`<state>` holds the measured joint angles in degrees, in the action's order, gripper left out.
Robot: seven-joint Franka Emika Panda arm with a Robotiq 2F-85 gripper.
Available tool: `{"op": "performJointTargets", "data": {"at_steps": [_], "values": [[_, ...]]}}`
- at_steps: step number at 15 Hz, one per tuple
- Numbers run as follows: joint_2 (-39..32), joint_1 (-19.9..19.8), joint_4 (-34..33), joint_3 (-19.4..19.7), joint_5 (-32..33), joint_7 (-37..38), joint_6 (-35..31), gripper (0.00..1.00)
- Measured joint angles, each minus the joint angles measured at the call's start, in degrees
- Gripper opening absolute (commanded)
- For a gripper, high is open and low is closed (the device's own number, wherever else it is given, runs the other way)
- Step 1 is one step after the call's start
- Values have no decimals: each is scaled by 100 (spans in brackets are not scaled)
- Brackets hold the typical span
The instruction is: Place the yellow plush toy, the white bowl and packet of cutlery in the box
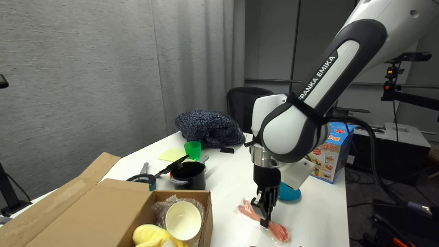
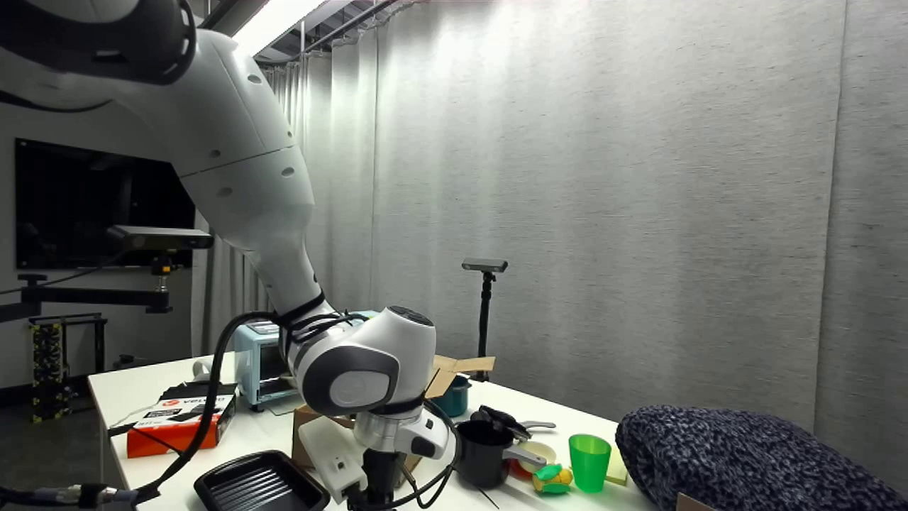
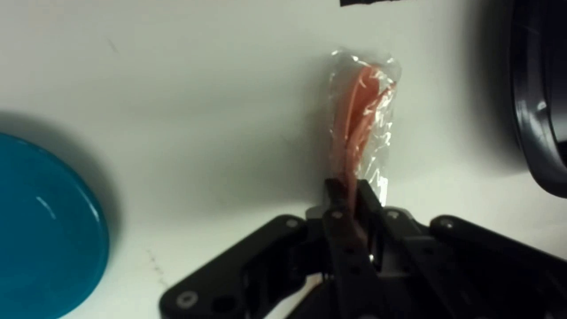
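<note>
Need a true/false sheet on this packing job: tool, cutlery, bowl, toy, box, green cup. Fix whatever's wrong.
1. The tool is closed on the packet of cutlery. True.
2. The white bowl and the yellow plush toy are both in the box. True.
3. The packet of cutlery is in the box too. False: it is outside, in the tool's grip.
4. The green cup stands upright. True.
5. The box is closed. False: its top is open, contents in view.
</note>
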<state>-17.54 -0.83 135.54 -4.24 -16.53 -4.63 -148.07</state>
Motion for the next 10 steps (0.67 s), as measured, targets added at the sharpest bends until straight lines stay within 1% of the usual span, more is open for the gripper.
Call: {"op": "performJointTargets", "data": {"at_steps": [1,4,6,8,10], "values": [[29,-6,0,-8,-13,-41,0,1],[215,-45,-1,-53,-148,-277,-13,2],[480,-85,0,-102,-294,-520,-11,2],[840,-117,-1,-157,-589,-865,-9,2],[1250,-120,-7,-204,-1066,-1341,5,2]]}}
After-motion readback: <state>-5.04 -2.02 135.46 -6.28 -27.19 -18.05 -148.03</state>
